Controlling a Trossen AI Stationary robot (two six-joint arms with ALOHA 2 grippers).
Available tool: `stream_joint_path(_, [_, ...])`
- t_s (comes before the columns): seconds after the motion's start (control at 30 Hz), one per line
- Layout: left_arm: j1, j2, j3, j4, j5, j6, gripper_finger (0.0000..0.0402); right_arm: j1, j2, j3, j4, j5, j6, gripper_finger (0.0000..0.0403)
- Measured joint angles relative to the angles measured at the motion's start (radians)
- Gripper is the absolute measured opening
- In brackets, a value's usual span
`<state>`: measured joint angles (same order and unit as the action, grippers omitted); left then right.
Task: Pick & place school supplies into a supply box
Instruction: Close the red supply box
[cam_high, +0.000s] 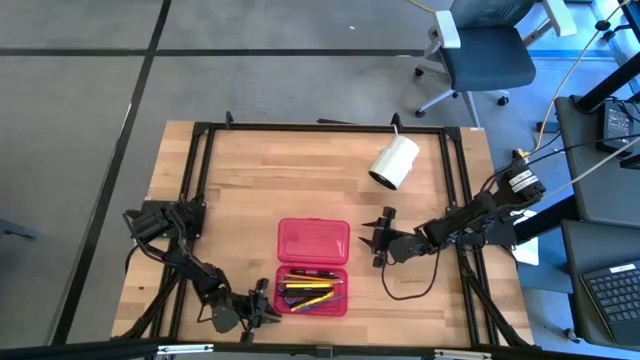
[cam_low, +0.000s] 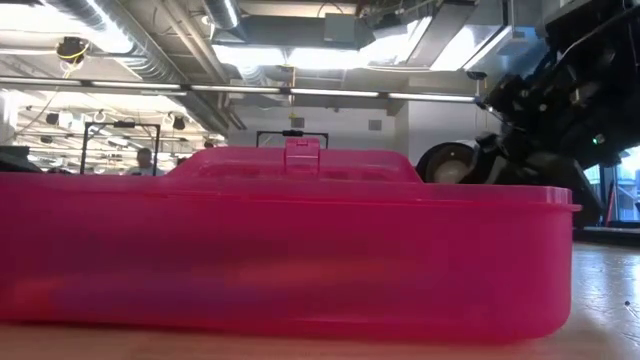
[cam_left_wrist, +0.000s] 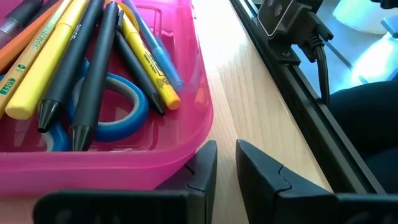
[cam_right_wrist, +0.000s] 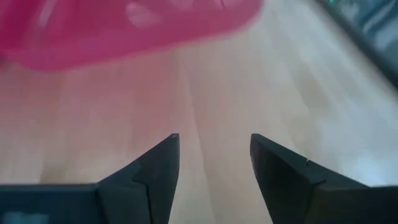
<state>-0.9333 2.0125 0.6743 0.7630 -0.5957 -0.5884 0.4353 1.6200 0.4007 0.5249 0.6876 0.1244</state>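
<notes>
Supply box (cam_high: 313, 266) lies open on the tabletop (cam_high: 250, 170) between both claws — supplies (cam_high: 308, 290) inside; empty lid half just left of right claw (cam_high: 379, 241), open. Left claw (cam_high: 263, 302) nearly closed, empty, beside filled half.

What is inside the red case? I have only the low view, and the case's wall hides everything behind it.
Observer: The case lies open. The half farther from the arms' bases holds pens; the other half is bare.
Operator: Are the scissors in too?
Observer: Yes, the left wrist view shows the blue scissors under the pens.
Operator: Where are the grippers?
Observer: The left gripper sits at the filled half's corner, slightly open and empty. The right gripper is beside the bare half, open over the table.
</notes>
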Motion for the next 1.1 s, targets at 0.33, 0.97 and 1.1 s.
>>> stream_joint_path(0.33, [0.000, 0.001, 0.000, -0.003, -0.005, 0.000, 0.0052, -0.008, 0.079, 0.016, 0.230, -0.009, -0.256, 0.0200])
stream_joint_path(0.97, [-0.001, 0.001, 0.000, -0.002, 0.000, -0.028, 0.0056, -0.081, 0.136, 0.133, 0.225, -0.113, -0.547, 0.0200])
stream_joint_path(1.1, [-0.001, 0.001, 0.000, -0.002, 0.000, -0.044, 0.0055, -0.070, 0.136, 0.152, 0.225, -0.113, -0.633, 0.0200])
